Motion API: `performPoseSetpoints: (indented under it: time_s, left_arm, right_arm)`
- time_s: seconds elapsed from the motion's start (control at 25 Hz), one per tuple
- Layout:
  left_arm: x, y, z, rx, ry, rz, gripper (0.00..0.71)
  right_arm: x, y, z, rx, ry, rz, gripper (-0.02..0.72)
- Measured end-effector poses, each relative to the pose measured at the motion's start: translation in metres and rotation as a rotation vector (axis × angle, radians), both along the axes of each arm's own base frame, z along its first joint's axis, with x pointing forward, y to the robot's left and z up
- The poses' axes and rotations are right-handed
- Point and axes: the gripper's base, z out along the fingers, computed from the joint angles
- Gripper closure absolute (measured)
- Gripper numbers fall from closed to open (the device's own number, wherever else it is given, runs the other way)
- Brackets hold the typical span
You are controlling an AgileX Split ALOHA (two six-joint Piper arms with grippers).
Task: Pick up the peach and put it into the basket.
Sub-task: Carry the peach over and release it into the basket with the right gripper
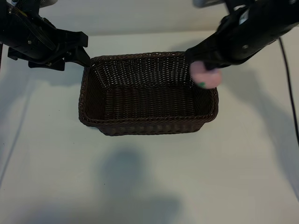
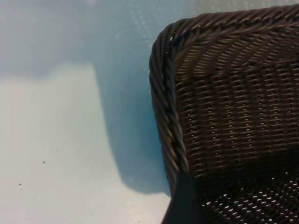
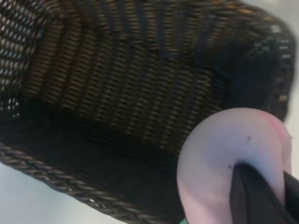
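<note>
Peach (image 1: 205, 76) is up in the air, pinched in the right gripper (image 1: 209, 70), hanging right over the basket (image 1: 147, 126) rim at the basket's right-hand far corner. Green leaf mark faces down/outward in the exterior view. Right wrist view shows the peach (image 3: 224, 158) w/ a dark finger (image 3: 254, 196) pressed into it and the basket (image 3: 107, 93) interior spread out beyond it, so the peach sits at the edge of the opening, not yet centred over the floor.

Key relation: basket's open middle lies toward the surface's left edge from the peach, along the basket's long axis, which runs left-right across the surface. Judging by that, the next move needs the right arm to carry a bit further inward over the weave before letting go; release here risks the fruit clipping the braided rim and rolling off onto the surface (image 1: 243, 177).

Basket sits roughly mid-surface, nearer the far edge, nothing in it that I can see.

Left gripper (image 1: 81, 53) is at the basket's far left corner, jaws apart, holding nothing; whether it touches the rim I can't tell. Left wrist view shows that rounded corner (image 2: 166, 93) close up. Right arm is plainly the working one.
</note>
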Motion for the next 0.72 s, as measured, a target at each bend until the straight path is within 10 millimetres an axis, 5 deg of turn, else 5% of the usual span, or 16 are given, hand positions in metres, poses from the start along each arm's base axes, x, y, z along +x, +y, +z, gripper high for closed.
performPoseSetpoints:
  time_s: [0.4,0.72]
  left_arm:
    - [0.000,0.000,0.000,0.000,0.000,0.000,0.141]
    - [0.000,0.000,0.000,0.000,0.000,0.000,0.141]
  right_arm:
    - [0.018,0.058,-0.033,-0.030,0.041,0.108,0.660]
    - [0.034,0.070,-0.058,-0.079,0.094,0.123,0.660]
